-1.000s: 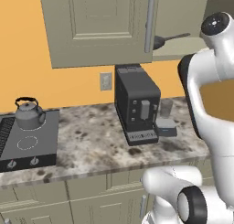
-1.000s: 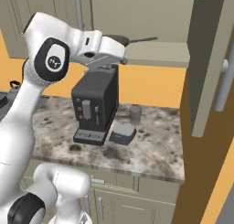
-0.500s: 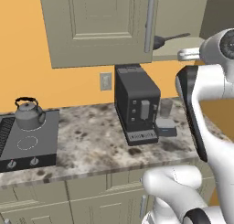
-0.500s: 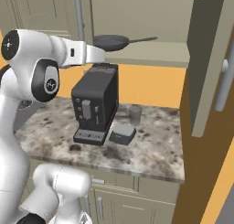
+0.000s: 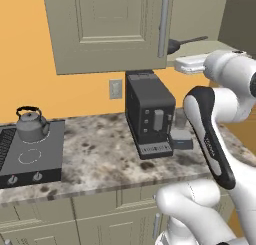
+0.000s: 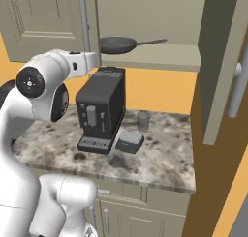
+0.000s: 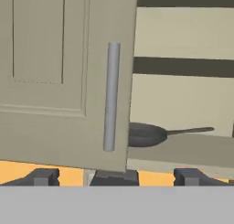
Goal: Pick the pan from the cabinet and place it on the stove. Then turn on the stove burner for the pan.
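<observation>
The cabinet (image 6: 160,18) shelf (image 6: 160,54) carries the pan (image 6: 118,45), its handle pointing to 3 o'clock. The speckled table (image 5: 100,159) carries the stove (image 5: 45,161) at 9 o'clock with a kettle (image 5: 31,125) on it, a dark coffee machine (image 5: 149,114) centrally, a glass (image 6: 142,121) beside it

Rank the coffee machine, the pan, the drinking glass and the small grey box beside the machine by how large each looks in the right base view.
1. coffee machine
2. pan, though it sits farther back
3. small grey box
4. drinking glass.
</observation>
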Controlling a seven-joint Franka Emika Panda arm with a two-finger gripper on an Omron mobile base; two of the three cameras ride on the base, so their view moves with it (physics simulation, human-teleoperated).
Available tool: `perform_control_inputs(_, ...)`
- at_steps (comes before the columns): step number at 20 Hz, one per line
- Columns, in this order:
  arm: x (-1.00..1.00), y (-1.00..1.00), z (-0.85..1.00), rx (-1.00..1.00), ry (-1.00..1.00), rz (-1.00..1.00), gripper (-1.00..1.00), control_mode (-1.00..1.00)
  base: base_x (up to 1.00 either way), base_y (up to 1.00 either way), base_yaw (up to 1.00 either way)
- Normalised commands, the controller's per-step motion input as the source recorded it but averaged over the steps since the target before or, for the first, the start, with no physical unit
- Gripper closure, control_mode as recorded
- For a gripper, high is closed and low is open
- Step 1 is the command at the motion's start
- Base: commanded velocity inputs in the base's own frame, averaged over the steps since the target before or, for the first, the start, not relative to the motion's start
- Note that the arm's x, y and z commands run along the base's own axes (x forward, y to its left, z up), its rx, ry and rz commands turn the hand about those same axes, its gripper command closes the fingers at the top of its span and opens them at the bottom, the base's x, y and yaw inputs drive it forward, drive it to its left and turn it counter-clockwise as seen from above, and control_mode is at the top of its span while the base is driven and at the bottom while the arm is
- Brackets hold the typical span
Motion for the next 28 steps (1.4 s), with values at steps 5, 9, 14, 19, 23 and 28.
perform_control_inputs(5, 0.2, 0.24, 0.21, 0.01, -0.25, 0.12, -1.0, -1.0, 0.0, 0.0, 0.0)
perform_control_inputs(9, 0.38, 0.07, 0.19, 0.0, -0.06, 0.0, -1.0, -1.0, 0.0, 0.0, 0.0)
perform_control_inputs(14, 0.41, 0.18, 0.12, 0.0, -0.01, 0.0, -1.0, -1.0, 0.0, 0.0, 0.0)
perform_control_inputs(19, 0.41, 0.06, 0.1, 0.0, 0.0, 0.0, -1.0, -1.0, 0.0, 0.0, 0.0)
perform_control_inputs(23, 0.42, 0.0, 0.04, 0.0, 0.0, -0.01, -1.0, -1.0, 0.0, 0.0, 0.0)
perform_control_inputs(28, 0.44, 0.0, 0.01, 0.0, 0.0, -0.02, -1.0, -1.0, 0.0, 0.0, 0.0)
